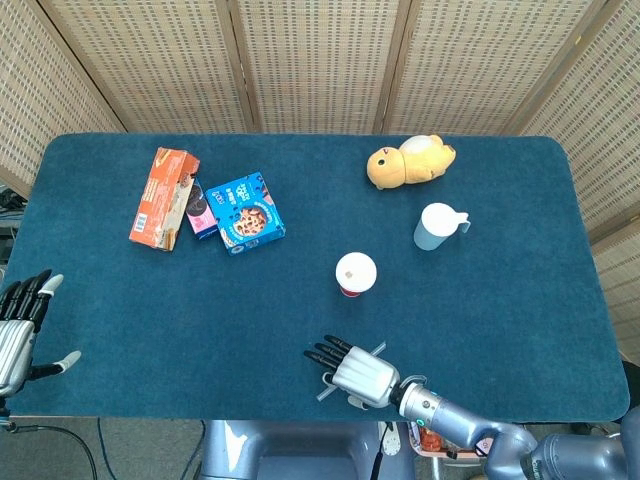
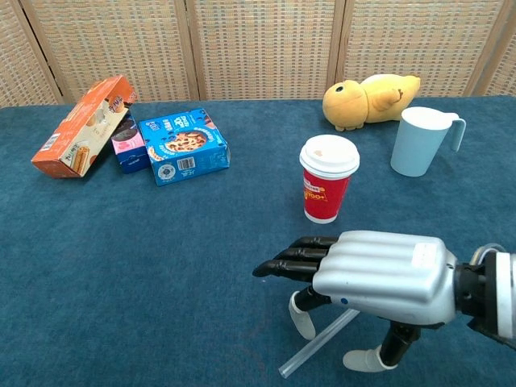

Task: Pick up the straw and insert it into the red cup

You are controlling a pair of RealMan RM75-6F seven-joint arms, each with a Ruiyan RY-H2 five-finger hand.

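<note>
The red cup (image 1: 355, 273) (image 2: 328, 179) with a white lid stands upright near the table's middle. A clear straw (image 1: 325, 395) (image 2: 318, 345) lies flat on the blue cloth near the front edge, running diagonally. My right hand (image 1: 355, 372) (image 2: 379, 270) hovers palm-down right over it, with dark fingers (image 2: 294, 262) stretched out to the left and pale tips lowered to the cloth on either side of the straw. The straw's middle is hidden under the palm. It holds nothing. My left hand (image 1: 22, 325) hangs open at the far left edge, only in the head view.
An orange box (image 1: 163, 197) (image 2: 81, 129), a small dark box (image 1: 198, 208) (image 2: 126, 143) and a blue cookie box (image 1: 247, 210) (image 2: 181, 147) lie at the back left. A yellow plush (image 1: 408, 160) (image 2: 367, 98) and a pale blue mug (image 1: 437, 226) (image 2: 421, 141) sit behind the cup.
</note>
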